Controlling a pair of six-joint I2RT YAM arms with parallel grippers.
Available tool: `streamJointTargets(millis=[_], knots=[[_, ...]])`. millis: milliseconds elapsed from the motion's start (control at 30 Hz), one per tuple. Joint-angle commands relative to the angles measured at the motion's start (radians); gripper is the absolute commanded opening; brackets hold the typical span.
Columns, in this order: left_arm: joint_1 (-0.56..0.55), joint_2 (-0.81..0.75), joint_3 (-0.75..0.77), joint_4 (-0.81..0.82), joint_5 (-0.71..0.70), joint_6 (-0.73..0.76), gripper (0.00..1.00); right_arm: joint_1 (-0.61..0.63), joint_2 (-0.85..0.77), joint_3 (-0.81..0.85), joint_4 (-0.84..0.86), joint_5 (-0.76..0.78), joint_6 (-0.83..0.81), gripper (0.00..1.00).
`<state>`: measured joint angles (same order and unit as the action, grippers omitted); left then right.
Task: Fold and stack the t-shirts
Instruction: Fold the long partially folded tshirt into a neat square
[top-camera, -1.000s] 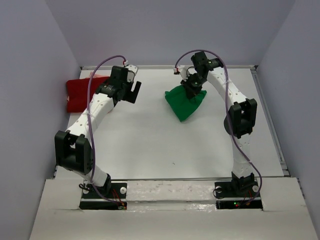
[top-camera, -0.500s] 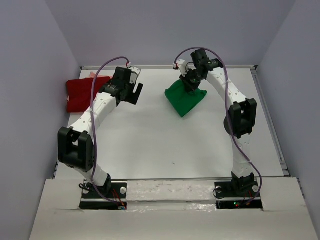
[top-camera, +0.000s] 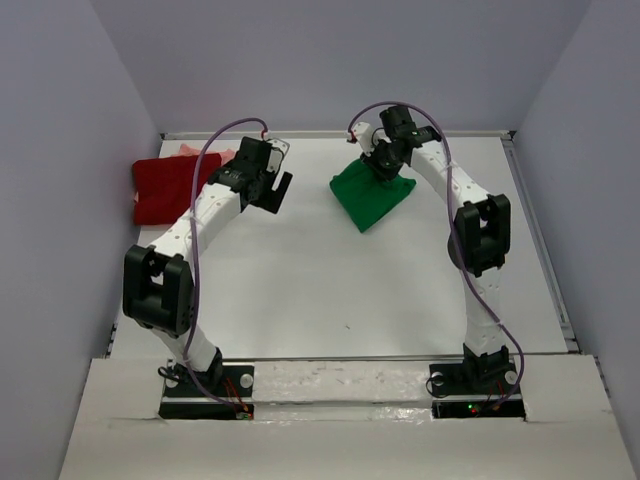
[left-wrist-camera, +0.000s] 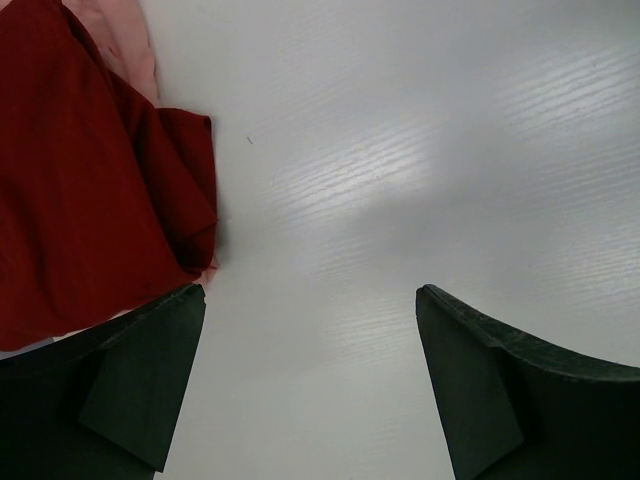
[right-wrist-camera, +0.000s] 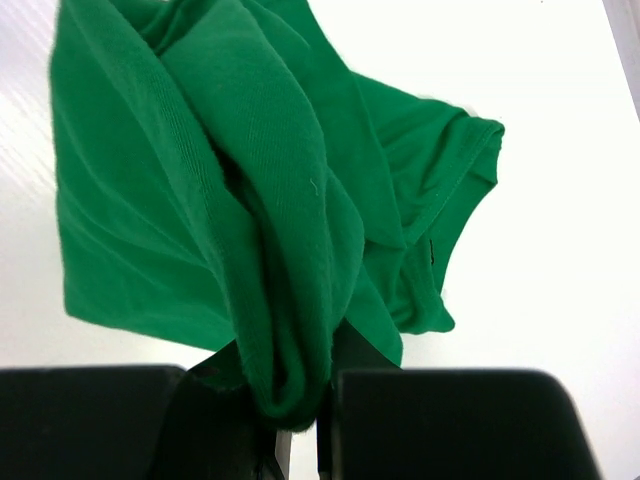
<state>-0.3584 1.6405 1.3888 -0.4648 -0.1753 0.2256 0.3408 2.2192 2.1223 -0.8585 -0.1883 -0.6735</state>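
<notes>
My right gripper has reached farther out and taken the pinched fold of the green t-shirt with it. The cloth that hung bunched beneath it a second ago now trails flatter and more spread behind it. My left gripper has barely moved, so the dark red t-shirt still lies off on its left.

upper t-shirt lies on lower t-shirt at 10 o'clock on the table; bunched t-shirt at 1 o'clock, right gripper at its 12 o'clock edge; left gripper between both piles
</notes>
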Motion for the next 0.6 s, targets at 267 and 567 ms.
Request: streamJointTargets(millis=[267, 567], knots=[[-0.013, -0.036, -0.010, 0.002, -0.027, 0.017, 0.99, -0.005, -0.003, -0.088, 0.233, 0.164, -0.012, 0.00], [-0.017, -0.022, -0.004, 0.000, -0.024, 0.017, 0.99, -0.005, 0.056, -0.075, 0.312, 0.260, -0.032, 0.00]])
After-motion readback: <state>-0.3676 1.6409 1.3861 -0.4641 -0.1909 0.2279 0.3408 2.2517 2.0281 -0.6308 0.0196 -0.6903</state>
